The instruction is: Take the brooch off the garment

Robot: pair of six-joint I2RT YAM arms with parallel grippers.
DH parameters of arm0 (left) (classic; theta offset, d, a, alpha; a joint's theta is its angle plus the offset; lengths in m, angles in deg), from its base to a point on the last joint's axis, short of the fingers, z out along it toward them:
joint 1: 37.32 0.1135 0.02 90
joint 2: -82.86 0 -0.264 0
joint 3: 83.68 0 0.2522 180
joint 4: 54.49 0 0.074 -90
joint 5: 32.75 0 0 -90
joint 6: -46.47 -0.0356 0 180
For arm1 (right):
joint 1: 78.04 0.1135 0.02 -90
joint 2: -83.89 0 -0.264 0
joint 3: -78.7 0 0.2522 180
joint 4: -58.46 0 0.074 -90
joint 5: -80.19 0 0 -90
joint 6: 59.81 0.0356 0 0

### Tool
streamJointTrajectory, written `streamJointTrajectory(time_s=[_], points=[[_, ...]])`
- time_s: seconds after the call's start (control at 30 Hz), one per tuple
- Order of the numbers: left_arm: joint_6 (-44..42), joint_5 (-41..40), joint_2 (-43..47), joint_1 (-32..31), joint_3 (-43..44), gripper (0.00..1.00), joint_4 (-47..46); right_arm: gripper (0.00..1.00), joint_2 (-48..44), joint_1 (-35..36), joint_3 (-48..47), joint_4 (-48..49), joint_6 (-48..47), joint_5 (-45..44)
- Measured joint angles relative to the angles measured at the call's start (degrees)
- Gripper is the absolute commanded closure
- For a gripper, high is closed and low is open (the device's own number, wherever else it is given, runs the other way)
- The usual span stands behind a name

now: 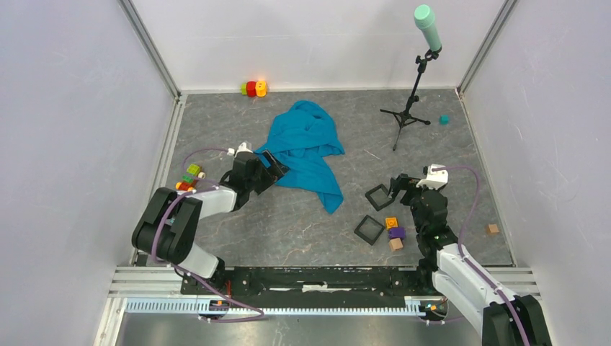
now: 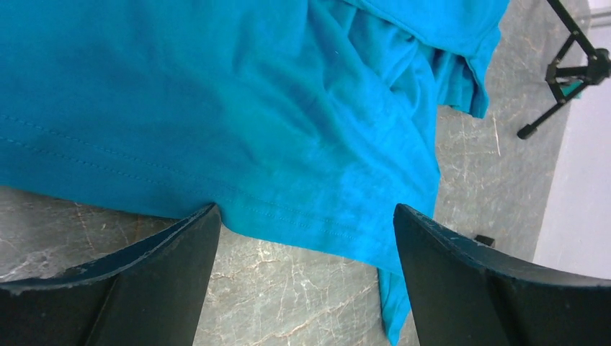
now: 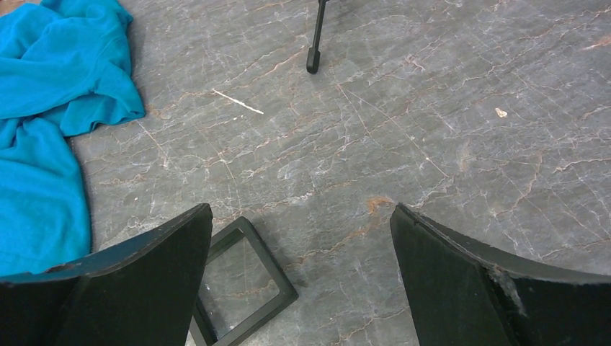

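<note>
A teal garment (image 1: 306, 148) lies crumpled on the grey table and fills the upper part of the left wrist view (image 2: 238, 108). The brooch is hidden: no whitish piece shows on the cloth in any view. My left gripper (image 1: 276, 166) is at the garment's left edge. It is open, its fingers straddle the stitched hem (image 2: 306, 216), and nothing is gripped between them. My right gripper (image 1: 395, 186) hovers to the right of the cloth, open and empty (image 3: 302, 213), beside a black square frame (image 3: 270, 256).
Two black frames (image 1: 380, 196) (image 1: 369, 229) and small blocks (image 1: 394, 233) lie by the right arm. More blocks (image 1: 191, 174) sit at the left, and toys (image 1: 253, 88) at the back wall. A tripod stand (image 1: 408, 112) is back right. A pale speck (image 3: 501, 112) lies on the table.
</note>
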Motion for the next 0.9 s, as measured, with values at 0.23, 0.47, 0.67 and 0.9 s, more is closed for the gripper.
streamJointTrajectory(time_s=[0.23, 0.47, 0.67, 0.9], points=[[1.62, -4.9, -2.62, -0.68, 4.46, 0.23, 5.03, 0.02, -0.96, 0.0, 0.0, -1.33, 0.28, -0.79], [0.46, -5.75, -11.13, -0.66, 12.46, 0.8, 7.43, 0.02, -2.12, 0.0, 0.0, -1.38, 0.66, -1.03], [-1.44, -5.84, -10.21, -0.68, 10.43, 0.98, 7.67, 0.02, -2.29, 0.0, 0.02, -0.87, 0.44, -0.28], [-9.51, -4.15, -1.55, -0.66, 6.49, 0.98, 9.14, 0.02, 2.75, 0.85, -0.87, 3.17, -1.16, 7.74]])
